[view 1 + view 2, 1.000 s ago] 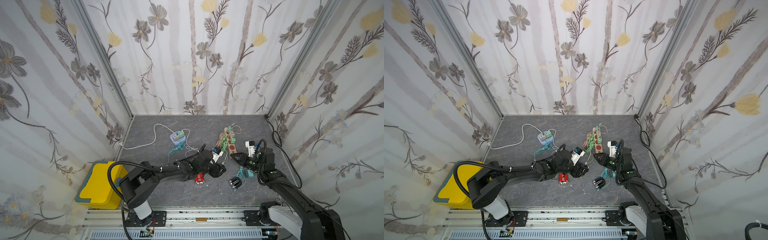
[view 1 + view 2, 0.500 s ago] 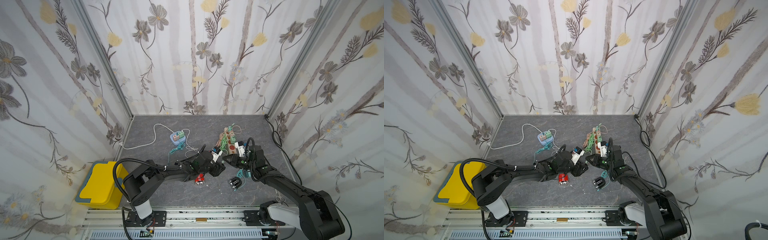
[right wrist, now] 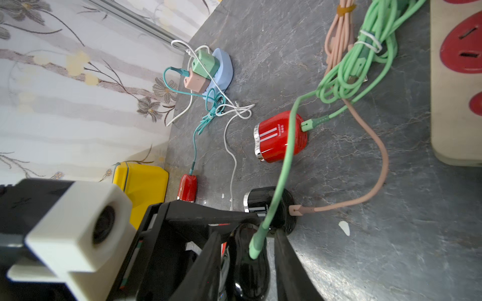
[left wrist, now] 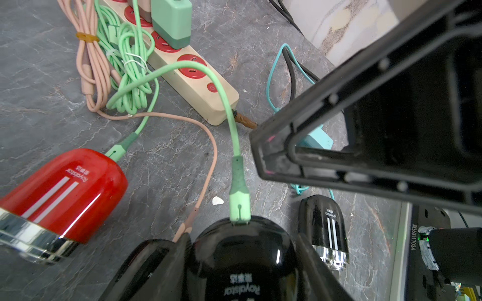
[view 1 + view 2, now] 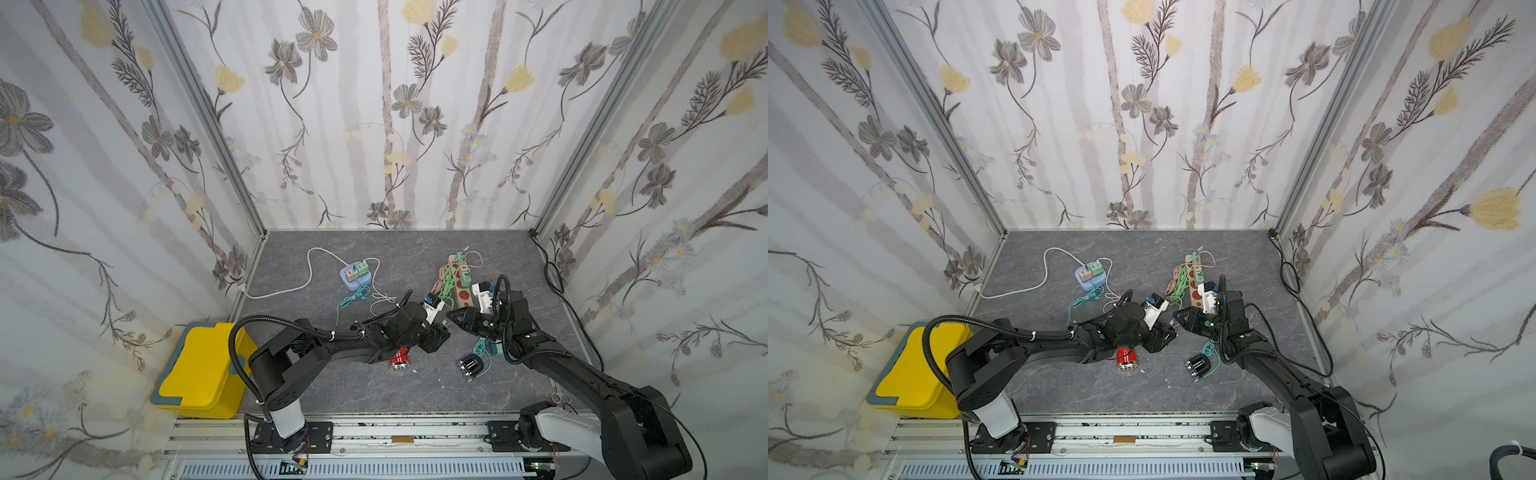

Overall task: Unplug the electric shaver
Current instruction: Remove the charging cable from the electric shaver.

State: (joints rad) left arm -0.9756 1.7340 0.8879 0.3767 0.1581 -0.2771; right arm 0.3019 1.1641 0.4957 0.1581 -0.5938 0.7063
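My left gripper (image 4: 242,238) is shut on a glossy black electric shaver (image 4: 242,260), held just above the grey floor. A green plug (image 4: 238,206) sits in the shaver's end, and its green cable (image 4: 208,75) runs back over the beige power strip (image 4: 198,91). My right gripper (image 3: 247,234) is open, its jaws on either side of the green plug (image 3: 257,242) with small gaps. In both top views the left gripper (image 5: 434,337) and the right gripper (image 5: 452,319) meet tip to tip near the strip (image 5: 461,291).
A red shaver (image 4: 60,192) on a green cable lies beside my left gripper. A second black shaver (image 5: 469,368) lies near the right arm. A blue socket hub (image 5: 353,276) and loose cables sit at the back left. A yellow box (image 5: 203,370) stands by the left wall.
My right gripper has moved left to the left gripper, and its jaws now straddle the green plug. The left arm and the held shaver have stayed put.
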